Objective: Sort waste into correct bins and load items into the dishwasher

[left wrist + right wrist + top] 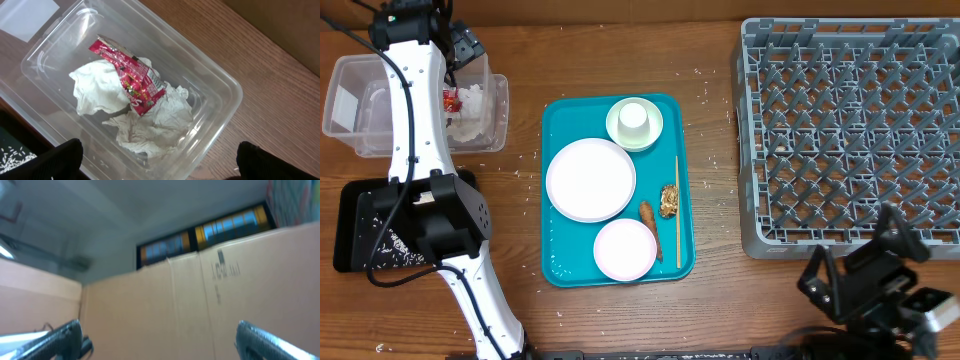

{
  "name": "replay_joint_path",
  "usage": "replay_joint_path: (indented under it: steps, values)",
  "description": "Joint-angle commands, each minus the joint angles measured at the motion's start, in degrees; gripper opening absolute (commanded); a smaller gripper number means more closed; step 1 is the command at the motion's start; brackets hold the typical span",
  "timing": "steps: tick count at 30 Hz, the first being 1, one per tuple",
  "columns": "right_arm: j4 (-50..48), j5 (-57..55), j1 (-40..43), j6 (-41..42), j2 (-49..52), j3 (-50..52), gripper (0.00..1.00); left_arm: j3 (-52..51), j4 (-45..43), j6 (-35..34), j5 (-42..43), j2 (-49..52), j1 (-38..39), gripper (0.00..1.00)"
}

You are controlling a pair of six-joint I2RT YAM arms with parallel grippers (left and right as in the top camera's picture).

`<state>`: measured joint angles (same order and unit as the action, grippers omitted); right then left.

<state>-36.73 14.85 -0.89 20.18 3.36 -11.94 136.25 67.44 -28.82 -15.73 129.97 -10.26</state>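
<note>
Red wrapper (pixel 129 75), crumpled tissues (pixel 150 125): lying in clear bin (pixel 210 75), bench far left. Likely light, limp; pinch at fold.
Left gripper (pixel 160 162): over bin, jaws wide apart, empty.
Large plate (pixel 590 178), on teal tray (pixel 552 270): likely stiff, slick, breakable; take by rim.
Right gripper (pixel 160 340): jaws wide apart, empty.
Tray and dish rack (pixel 850 130) show only overhead; bin contents clearest from left wrist.

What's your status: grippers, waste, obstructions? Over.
Left gripper open over clear bin; right gripper open, aimed up. Red wrapper binned on tissues. Plates, cup on teal tray. No obstruction seen.
</note>
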Motion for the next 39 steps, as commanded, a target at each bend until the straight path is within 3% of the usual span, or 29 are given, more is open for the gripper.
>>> replay_joint_path:
  steps: [1,8,11,15,20,23,31,33,39]
  values:
    - [7.74,-0.28,-0.44,0.44,7.61,-13.92,1.00,0.76,-0.13,-0.57,-0.79,-0.98,-0.20,1.00]
    - [31.93,19.41,-0.52,-8.70,37.51,-46.25,1.00,0.76,-0.13,-0.57,-0.79,-0.98,-0.20,1.00]
    - [44.30,20.24,-1.55,-12.66,49.90,-58.36,1.00,0.76,-0.13,-0.57,-0.79,-0.98,-0.20,1.00]
    - [63.91,13.35,-6.84,-19.47,68.11,-74.38,1.00,0.76,-0.15,-0.57,-0.79,-0.98,-0.20,1.00]
    - [76.78,-4.37,-15.87,-23.23,87.84,-86.36,1.00,0.76,-0.13,-0.57,-0.79,-0.98,-0.20,1.00]
    - [77.94,-6.97,-20.50,-23.21,98.62,-88.76,1.00,0.76,-0.13,-0.57,-0.79,-0.98,-0.20,1.00]
    - [70.75,4.76,-25.09,-20.26,111.84,-88.67,1.00,0.76,-0.15,-0.57,-0.79,-0.98,-0.20,1.00]
    - [68.06,0.33,-26.29,-14.71,113.07,-88.67,1.00,0.76,-0.13,-0.57,-0.79,-0.98,-0.20,1.00]
    - [67.08,-17.46,-30.25,-10.16,113.48,-88.67,1.00,0.76,-0.13,-0.57,-0.79,-0.98,-0.20,1.00]
